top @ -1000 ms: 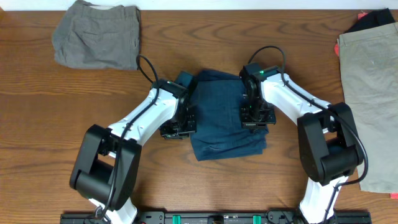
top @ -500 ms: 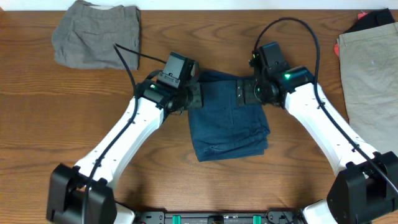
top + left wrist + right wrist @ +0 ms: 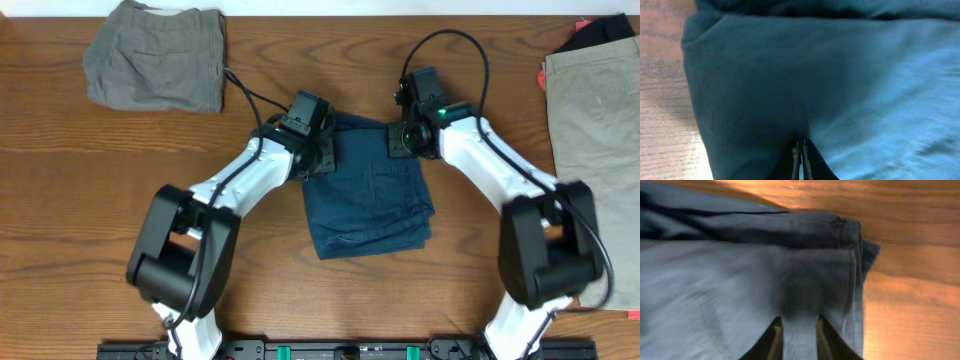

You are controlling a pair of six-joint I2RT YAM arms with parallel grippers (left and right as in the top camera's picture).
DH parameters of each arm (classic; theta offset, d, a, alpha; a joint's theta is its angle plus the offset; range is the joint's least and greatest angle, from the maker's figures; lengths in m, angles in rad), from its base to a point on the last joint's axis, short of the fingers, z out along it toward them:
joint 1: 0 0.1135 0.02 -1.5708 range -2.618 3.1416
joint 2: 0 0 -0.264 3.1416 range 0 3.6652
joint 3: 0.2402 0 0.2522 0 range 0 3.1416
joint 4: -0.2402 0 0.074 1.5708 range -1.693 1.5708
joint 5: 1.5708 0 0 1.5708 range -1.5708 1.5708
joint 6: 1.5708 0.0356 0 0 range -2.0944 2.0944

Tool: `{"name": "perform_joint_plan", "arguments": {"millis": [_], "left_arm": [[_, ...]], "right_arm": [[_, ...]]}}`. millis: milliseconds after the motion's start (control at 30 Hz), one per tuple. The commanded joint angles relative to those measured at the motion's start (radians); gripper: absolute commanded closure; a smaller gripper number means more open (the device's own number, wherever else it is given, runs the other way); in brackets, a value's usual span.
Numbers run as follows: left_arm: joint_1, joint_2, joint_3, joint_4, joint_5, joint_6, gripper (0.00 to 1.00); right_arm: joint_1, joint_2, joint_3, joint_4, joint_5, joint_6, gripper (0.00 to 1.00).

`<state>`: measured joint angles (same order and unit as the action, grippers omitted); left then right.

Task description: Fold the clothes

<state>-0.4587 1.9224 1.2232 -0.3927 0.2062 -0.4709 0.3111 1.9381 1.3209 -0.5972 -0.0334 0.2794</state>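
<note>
The dark navy-blue shorts [image 3: 365, 205] lie folded into a rectangle at the table's middle. My left gripper [image 3: 318, 155] sits at their far left corner; in the left wrist view its fingers [image 3: 801, 150] are closed together, tips resting on the navy fabric [image 3: 765, 75], with no fold seen between them. My right gripper [image 3: 408, 140] sits at the far right corner; its fingers [image 3: 797, 322] are slightly apart over the fabric [image 3: 715, 290], near the seamed edge. The grey shorts [image 3: 155, 55] lie folded at the far left. The beige pair [image 3: 595, 150] lies at the right edge.
A dark garment with a red bit [image 3: 600, 30] lies at the far right corner behind the beige pair. Bare wooden table [image 3: 100, 180] surrounds the navy shorts. Both arms' cables arch above the far edge of the shorts.
Both grippers have moved from the sides of the shorts' middle up to their far corners. The navy shorts keep their folded shape.
</note>
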Motion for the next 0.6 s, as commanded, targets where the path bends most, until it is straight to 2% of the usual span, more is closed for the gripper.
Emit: {"name": "perform_joint_plan", "arguments": {"millis": [0, 67, 167, 333, 467, 567], "left_arm": [[0.004, 0.044, -0.006, -0.014, -0.125, 0.013, 0.94], [0.007, 0.051, -0.006, -0.035, -0.172, 0.013, 0.94], [0.017, 0.036, -0.005, -0.066, -0.165, 0.013, 0.94], [0.029, -0.068, 0.005, -0.135, -0.163, 0.013, 0.94], [0.025, -0.205, 0.005, -0.214, -0.153, 0.013, 0.93], [0.021, -0.297, 0.005, -0.283, -0.085, 0.013, 0.83]], "right_arm": [[-0.036, 0.065, 0.000, 0.023, 0.011, -0.008, 0.82], [-0.057, 0.087, 0.000, 0.026, 0.011, -0.008, 0.85], [-0.085, 0.085, 0.001, -0.002, 0.011, -0.006, 0.99], [-0.122, -0.017, 0.002, -0.077, 0.011, 0.058, 0.99], [-0.135, -0.180, 0.002, -0.154, 0.010, 0.056, 0.98], [-0.132, -0.296, 0.002, -0.217, -0.045, 0.031, 0.85]]}}
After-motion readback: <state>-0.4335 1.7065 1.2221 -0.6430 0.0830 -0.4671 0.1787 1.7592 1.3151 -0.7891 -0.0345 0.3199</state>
